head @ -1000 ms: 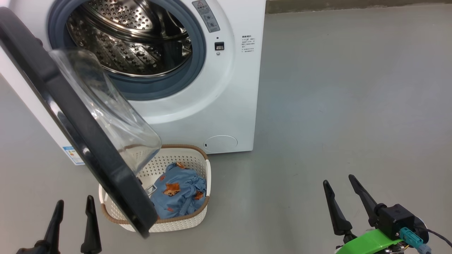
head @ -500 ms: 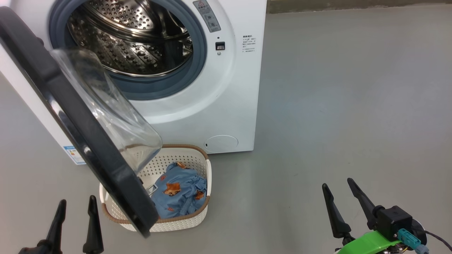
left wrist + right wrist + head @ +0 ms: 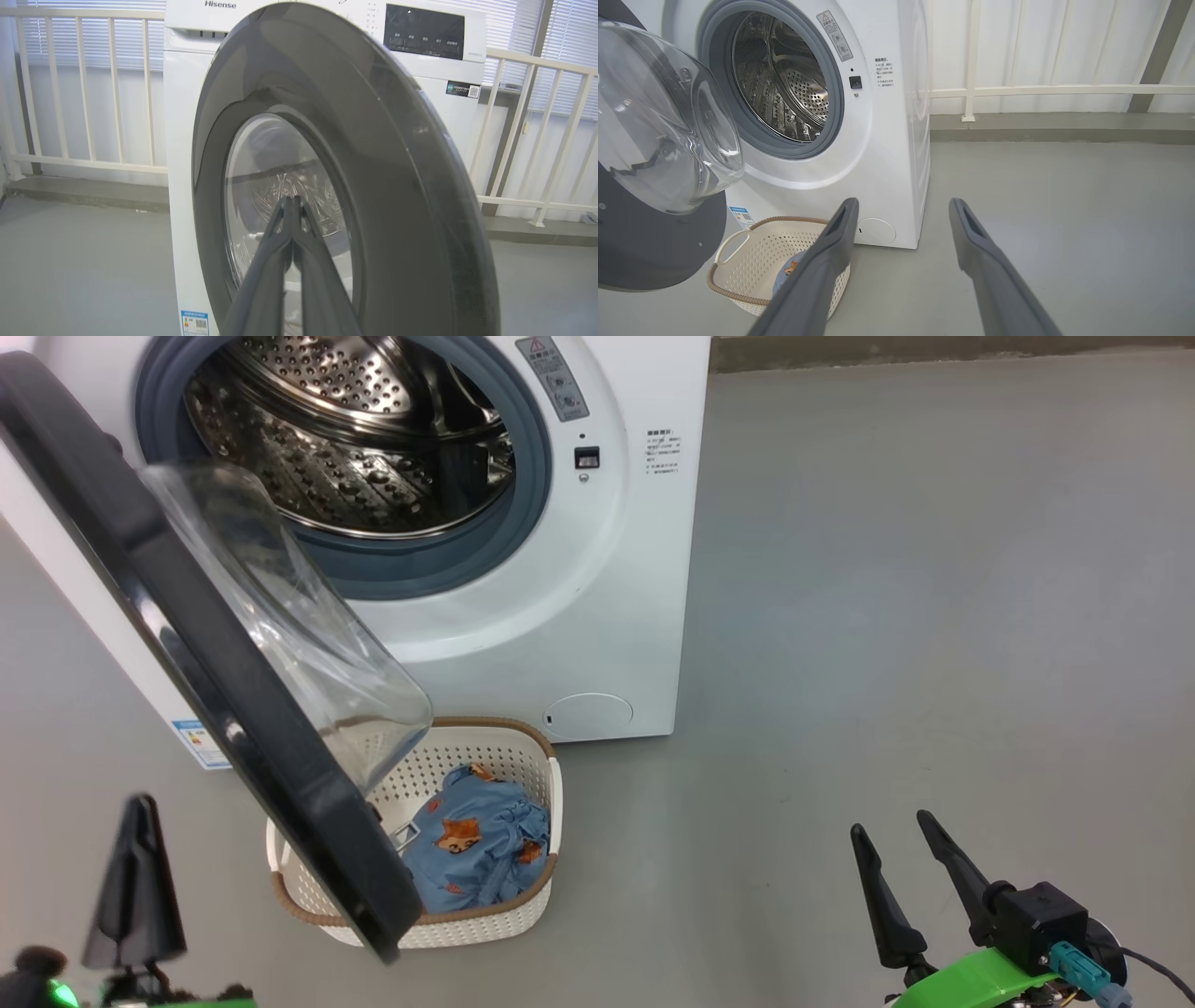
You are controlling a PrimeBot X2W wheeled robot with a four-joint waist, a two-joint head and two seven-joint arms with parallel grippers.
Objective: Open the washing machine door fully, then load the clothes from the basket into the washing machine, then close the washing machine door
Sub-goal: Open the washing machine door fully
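Glossy black door (image 3: 201, 653), perforated steel drum (image 3: 327, 457), plastic basket (image 3: 504, 919)

The head view looks steeply down at the washer (image 3: 597, 616), door (image 3: 271, 775) and basket (image 3: 485, 924). The left wrist view faces the door's outside, close. The right wrist view, low, shares all three from the right.

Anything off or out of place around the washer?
Nothing spilled or damaged. The washing machine door stands only partly open; in the head view its rim cuts across the left side of the basket, hiding part of the clothes.
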